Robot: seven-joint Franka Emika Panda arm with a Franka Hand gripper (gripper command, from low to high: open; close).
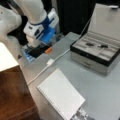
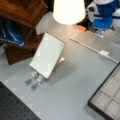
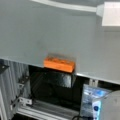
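1. gripper (image 1: 37,48): low over the table's edge at a front view's left; jaw state cannot be told.
2. orange block (image 3: 59,64): on the grey table (image 3: 50,32) at its very edge, just beside the gripper.
3. white cable (image 1: 50,62): crosses the table beyond the block.
4. open box (image 1: 96,53): well apart, at a front view's right.

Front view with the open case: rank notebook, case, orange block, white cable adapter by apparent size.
1. Open case and spiral notebook: look alike; the notebook is nearer the camera, so unranked.
2. White cable adapter and orange block: both tiny, too close to rank.
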